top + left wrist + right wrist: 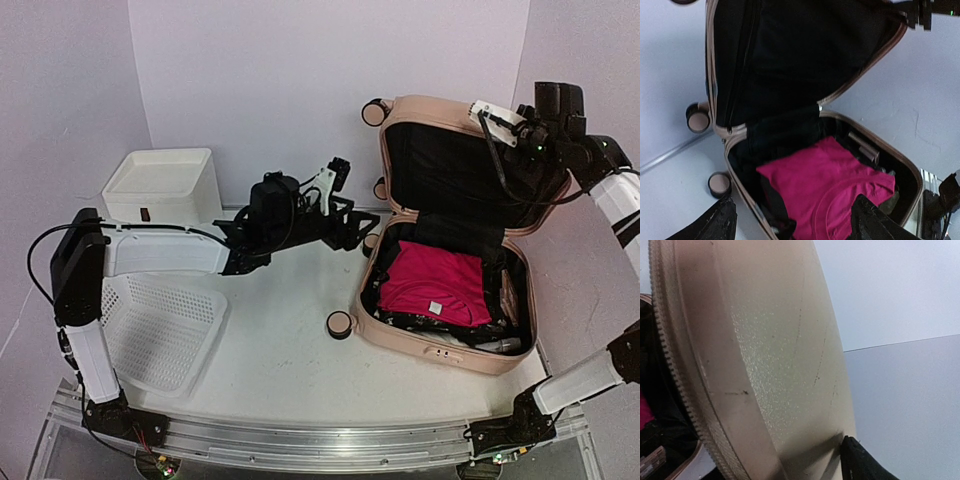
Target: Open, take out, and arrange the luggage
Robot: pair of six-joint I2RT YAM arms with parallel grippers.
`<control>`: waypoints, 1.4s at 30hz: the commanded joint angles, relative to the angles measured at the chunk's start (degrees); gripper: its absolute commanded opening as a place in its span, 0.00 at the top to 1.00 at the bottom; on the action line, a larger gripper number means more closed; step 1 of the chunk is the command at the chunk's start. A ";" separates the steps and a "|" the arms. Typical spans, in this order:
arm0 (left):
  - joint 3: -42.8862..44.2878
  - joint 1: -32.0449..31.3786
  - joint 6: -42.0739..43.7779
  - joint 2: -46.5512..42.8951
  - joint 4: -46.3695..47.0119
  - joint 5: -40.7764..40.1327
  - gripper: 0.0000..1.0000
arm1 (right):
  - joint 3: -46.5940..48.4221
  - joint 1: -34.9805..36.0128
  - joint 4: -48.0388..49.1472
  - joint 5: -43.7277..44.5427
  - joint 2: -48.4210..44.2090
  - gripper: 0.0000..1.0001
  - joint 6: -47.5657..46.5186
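Observation:
The pale pink luggage lies open at the right of the table, with its lid standing up and tilted back and its black lining showing. A magenta shirt lies on top of dark clothes in the lower half, and it also shows in the left wrist view. My left gripper is open and empty. It hovers just left of the luggage's hinge side and faces the shirt. My right gripper holds the lid's top right edge. One finger presses the outer shell and the other is hidden.
A white drawer unit stands at the back left. A white mesh basket lies in front of it beside the left arm. Caster wheels stick out from the luggage's left side. Walls close in at the back and right.

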 commanded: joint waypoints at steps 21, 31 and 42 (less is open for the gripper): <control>12.16 2.62 -17.35 15.52 -36.57 -4.60 0.32 | 9.96 -6.91 4.63 -26.04 16.65 1.00 7.73; 4.46 2.29 -24.50 15.56 -30.20 -4.48 0.62 | 20.33 -7.18 19.65 -33.98 30.52 1.00 14.03; 4.84 4.94 -33.98 19.56 -22.07 -0.84 0.75 | 45.30 -7.18 29.30 -31.72 53.27 1.00 23.67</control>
